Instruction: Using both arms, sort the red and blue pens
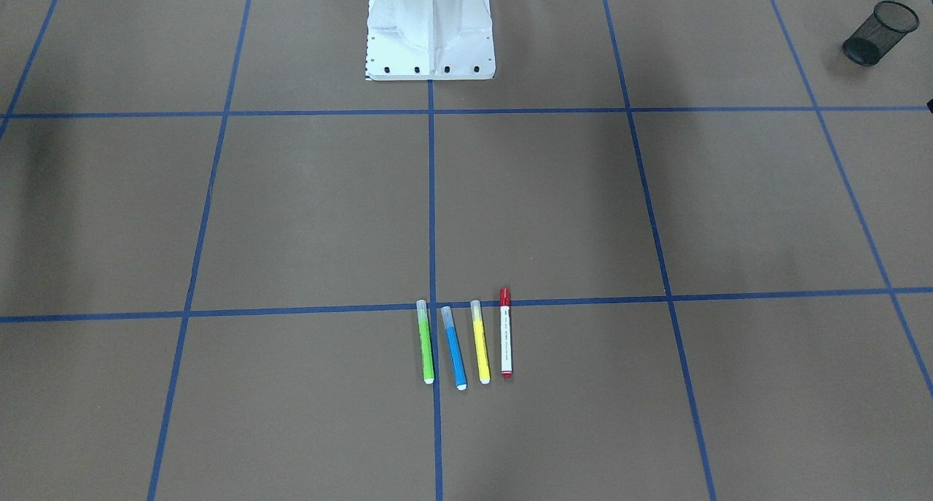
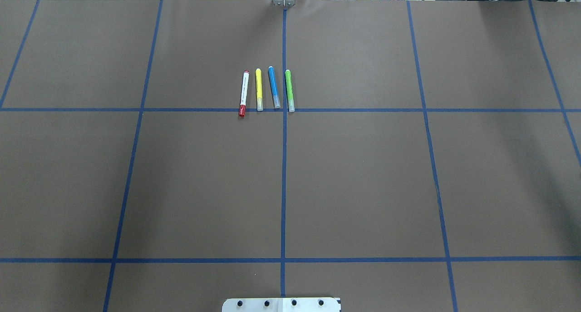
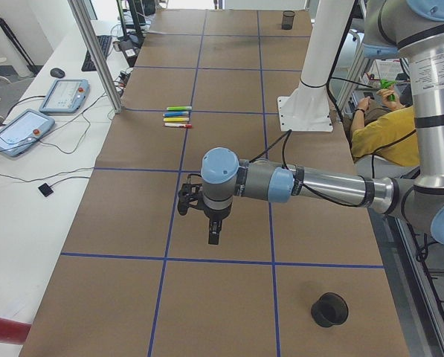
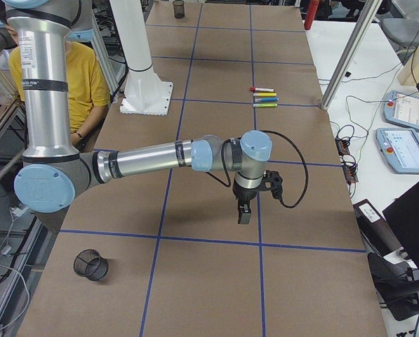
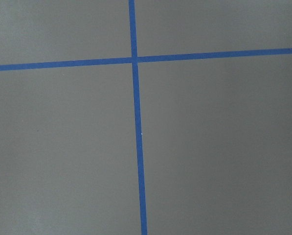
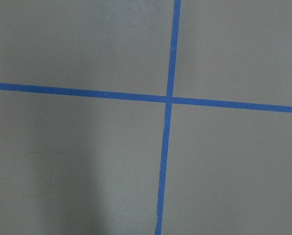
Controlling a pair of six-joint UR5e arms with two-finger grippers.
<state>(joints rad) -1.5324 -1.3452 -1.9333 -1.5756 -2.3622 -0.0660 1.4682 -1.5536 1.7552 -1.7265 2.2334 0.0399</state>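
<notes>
- Four pens lie in a tight parallel row at lower centre of the front-facing view, none touching. From frame left: green highlighter (image 1: 426,343), blue highlighter (image 1: 453,348), yellow highlighter (image 1: 479,343), red marker (image 1: 506,333). The cap ends sit at the horizontal blue tape line (image 1: 291,311).
- The targets are the red marker and the blue highlighter. Red is on the outside of the row, so it's an easy approach. Blue has green and yellow just beside it on either side, so that pick is tight.
- Left arm (image 3: 311,184): left tool (image 3: 214,239) points straight down over the bare surface (image 3: 229,141), centre frame, well apart from the pens. Can't tell from this side view whether it's wide or narrow. Its wrist view shows only the surface and a tape cross, no fingers.
- Right arm (image 4: 146,160): right tool (image 4: 244,217) has the same pose, centre frame. Again I can't tell its opening, and its wrist view is equally bare.
- My read is that nothing has been picked yet. The mirrored hover looks like a neutral start, one pen per arm.
- Black cup (image 3: 329,309) sits at lower right and mesh cup (image 4: 91,265) at lower left, one at each end of the surface. They're probably the drop bins, one per colour.
</notes>
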